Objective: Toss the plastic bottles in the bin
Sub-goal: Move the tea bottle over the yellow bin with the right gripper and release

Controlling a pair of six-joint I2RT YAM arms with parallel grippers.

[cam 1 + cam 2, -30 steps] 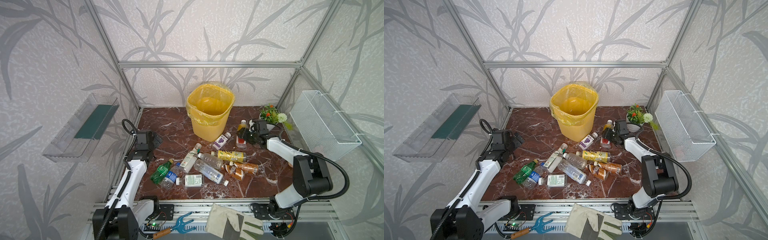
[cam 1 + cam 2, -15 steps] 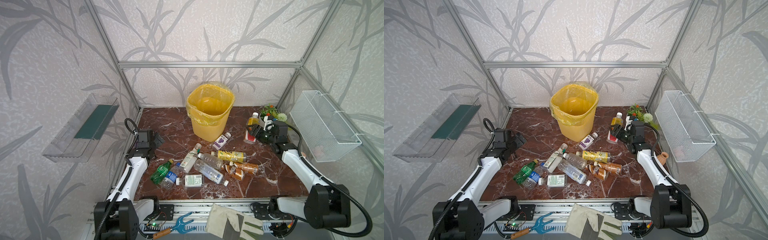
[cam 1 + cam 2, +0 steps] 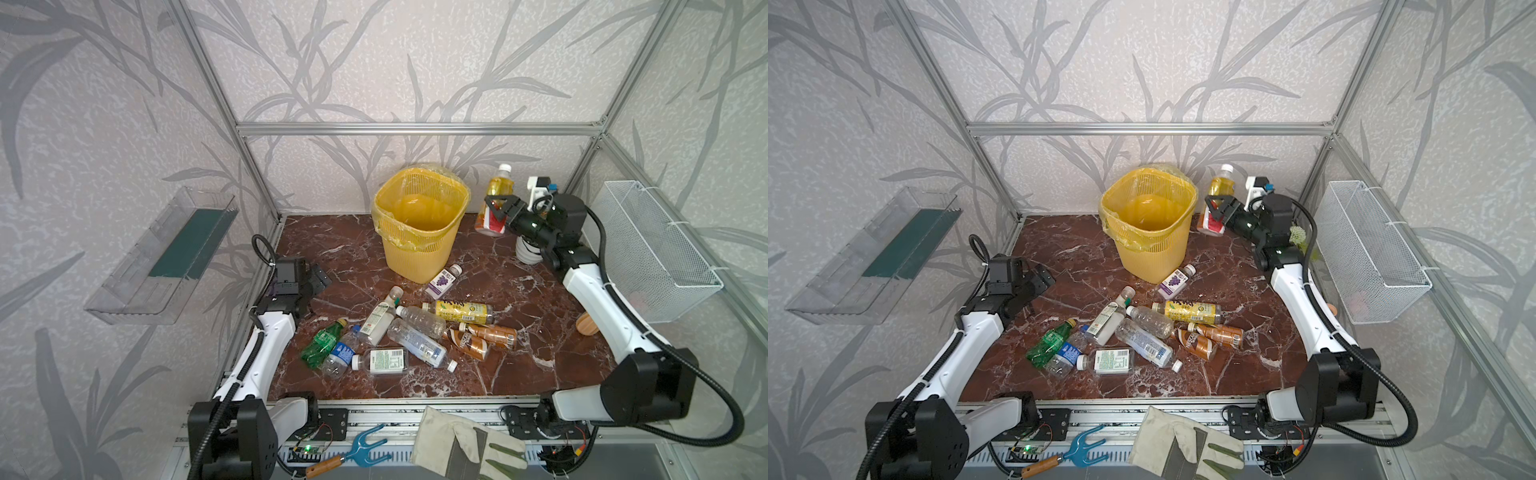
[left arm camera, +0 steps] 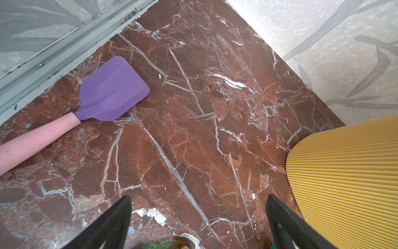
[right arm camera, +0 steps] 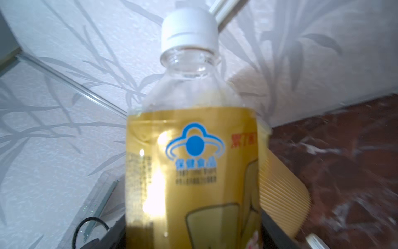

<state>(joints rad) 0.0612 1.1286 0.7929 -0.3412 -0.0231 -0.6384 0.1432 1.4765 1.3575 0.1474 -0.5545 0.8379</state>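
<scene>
Room: a booth of pale wallpaper with a grey leaf pattern, with aluminium frame bars at the corners and across the back.
Surface: red-brown marble tabletop point(image 3: 498, 266) with white veins.
Bin: a tall yellow lattice plastic bin point(image 3: 415, 262) with a yellow liner stands at the back middle.
Right claw: the right gripper point(image 3: 498, 210) pinches a yellow-labelled clear plastic bottle point(image 3: 498, 185) at its label. The bottle is upright with its white cap on top, held in the air just beside the bin's right side and not over its mouth.
Left claw: the left gripper point(image 4: 198, 215) has its fingers spread wide over bare marble at the left edge.
Other bottles: a heap of lying plastic bottles point(image 3: 407, 328) sits at the front middle. A small purple-labelled bottle point(image 3: 442, 282) lies at the bin's foot.
Around: a purple silicone spatula with a pink handle point(image 4: 112, 90) lies by the left frame rail. A white wire basket point(image 3: 652, 249) hangs on the right wall and a clear plastic shelf point(image 3: 162, 253) on the left wall.
Open room: bare marble runs left of the bin and between the heap and the right arm.
</scene>
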